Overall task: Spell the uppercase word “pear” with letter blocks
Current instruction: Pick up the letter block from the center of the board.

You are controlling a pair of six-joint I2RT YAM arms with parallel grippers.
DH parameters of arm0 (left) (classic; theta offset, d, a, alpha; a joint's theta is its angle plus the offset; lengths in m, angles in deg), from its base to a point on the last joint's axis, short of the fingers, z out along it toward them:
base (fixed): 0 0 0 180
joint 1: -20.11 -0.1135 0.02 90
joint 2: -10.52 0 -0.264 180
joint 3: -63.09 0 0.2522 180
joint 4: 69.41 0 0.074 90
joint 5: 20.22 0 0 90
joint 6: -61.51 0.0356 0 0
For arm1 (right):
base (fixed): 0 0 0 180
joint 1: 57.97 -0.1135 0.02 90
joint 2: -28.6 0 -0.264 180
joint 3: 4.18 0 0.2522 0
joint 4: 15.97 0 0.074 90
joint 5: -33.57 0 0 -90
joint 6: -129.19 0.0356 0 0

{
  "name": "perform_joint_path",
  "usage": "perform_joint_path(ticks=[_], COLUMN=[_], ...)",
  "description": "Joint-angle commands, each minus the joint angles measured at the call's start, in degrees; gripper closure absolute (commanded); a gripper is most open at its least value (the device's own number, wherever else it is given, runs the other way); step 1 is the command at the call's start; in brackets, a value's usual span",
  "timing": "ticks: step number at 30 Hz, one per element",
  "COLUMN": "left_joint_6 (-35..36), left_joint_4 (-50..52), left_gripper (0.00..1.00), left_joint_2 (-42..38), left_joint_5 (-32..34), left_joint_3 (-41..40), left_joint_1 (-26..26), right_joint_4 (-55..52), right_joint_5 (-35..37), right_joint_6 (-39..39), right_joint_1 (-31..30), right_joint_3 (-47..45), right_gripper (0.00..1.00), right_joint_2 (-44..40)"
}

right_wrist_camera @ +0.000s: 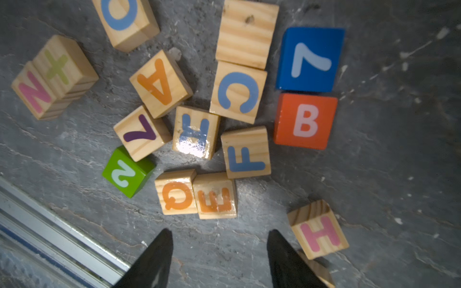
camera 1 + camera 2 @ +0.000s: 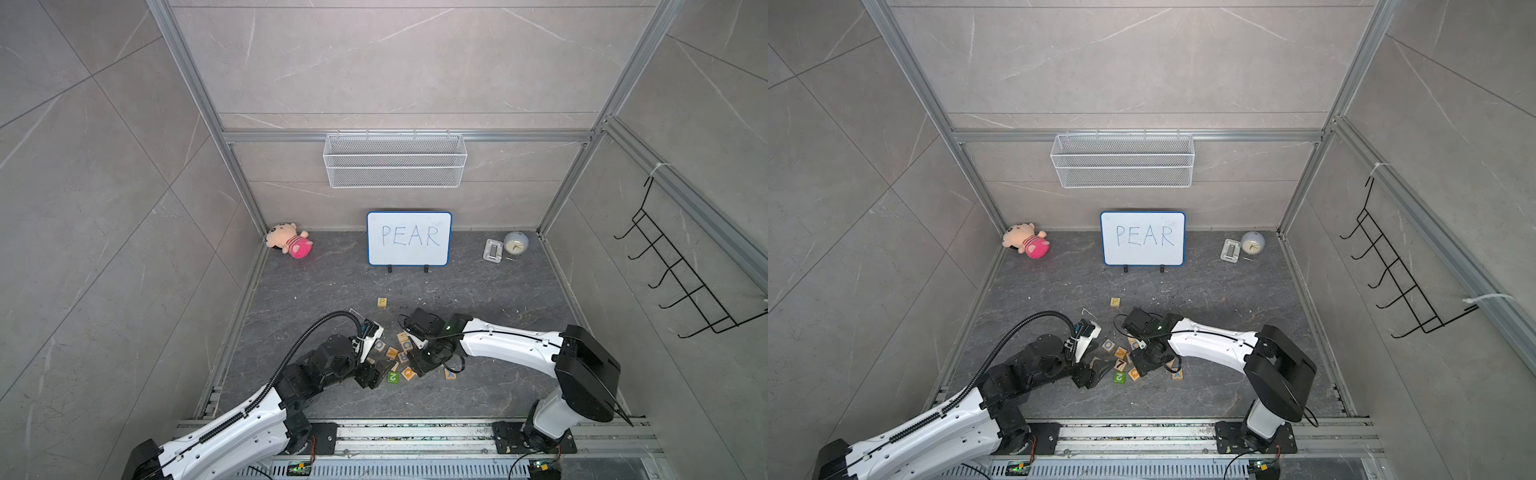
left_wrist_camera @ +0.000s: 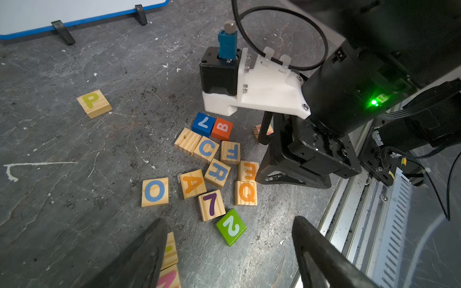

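Observation:
The yellow P block [image 2: 382, 302] [image 3: 94, 103] lies alone on the dark floor, in front of the whiteboard. The orange A block [image 1: 161, 83] [image 3: 192, 184], blue R block [image 1: 195, 132] [image 3: 217, 172] and orange E block [image 1: 216, 197] [image 3: 248, 170] sit in the jumbled cluster between the arms. My right gripper [image 1: 220, 231] is open over bare floor, with E just beyond its fingertips. My left gripper [image 3: 229, 220] is open at the cluster's near left side, and nothing is between its fingers.
Other cubes crowd the cluster: green 2 [image 3: 230, 227], blue 7 [image 3: 203, 124], orange B [image 3: 222, 128], C [image 1: 237, 92], F [image 1: 245, 153], Q [image 1: 175, 194], O [image 3: 154, 192], H [image 1: 318, 229]. The PEAR whiteboard [image 2: 409, 239], a plush toy [image 2: 291, 241] and a clock [image 2: 515, 243] stand at the back.

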Motion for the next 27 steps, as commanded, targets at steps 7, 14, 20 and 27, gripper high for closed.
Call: perform_joint_path(ticks=[7, 14, 20, 27], left_joint_6=[0.4, 0.8, 1.1, 1.5], left_joint_4=[-1.3, -1.9, -2.1, -2.2], left_gripper=[0.18, 0.18, 0.18, 0.18], left_joint_2=[4.1, 4.5, 4.4, 4.8], left_joint_5=[-1.1, -1.1, -0.9, -1.1], left_joint_3=[1.5, 1.4, 1.4, 1.7], left_joint_1=[0.3, 0.3, 0.3, 0.3], right_joint_4=[1.2, 0.7, 0.6, 0.7], right_joint_5=[3.6, 4.2, 4.0, 3.2], right_joint_6=[0.6, -0.8, -2.0, -2.4], right_joint_1=[-0.5, -0.5, -0.7, -2.4], right_joint_3=[0.7, 1.2, 1.8, 2.5], right_gripper=[0.39, 0.39, 0.39, 0.38], right_joint_2=[3.5, 5.2, 5.8, 6.7])
